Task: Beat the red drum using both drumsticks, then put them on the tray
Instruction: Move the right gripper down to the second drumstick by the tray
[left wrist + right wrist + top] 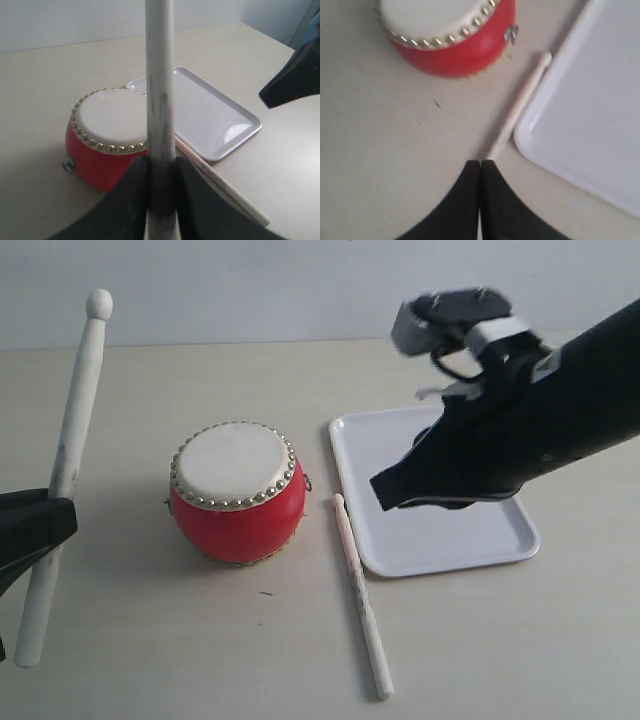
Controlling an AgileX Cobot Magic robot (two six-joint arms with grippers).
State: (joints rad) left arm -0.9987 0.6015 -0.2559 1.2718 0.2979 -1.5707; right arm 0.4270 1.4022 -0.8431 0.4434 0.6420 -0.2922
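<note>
One drumstick (360,592) lies nearest, flat on the bench (150,670) just beside the tray (455,540), its rounded tip near the red drum (238,510). At the left, the left gripper (161,167) is clenched on the other drumstick (70,440), holding it nearly upright, tip up, its off-white shaft scuffed dark. Farther off, the right arm slants down over the tray, and the right gripper (480,167) is pressed closed on nothing.

A blurred right arm (560,410) covers the part of the tray (440,540) nearest the tabletop's (150,650) far edge. The left end effector (55,515) is cut by the exterior view's border. Its drumstick (160,100) loses its tip in the left wrist view, masking a strip of the red drum (95,165).
</note>
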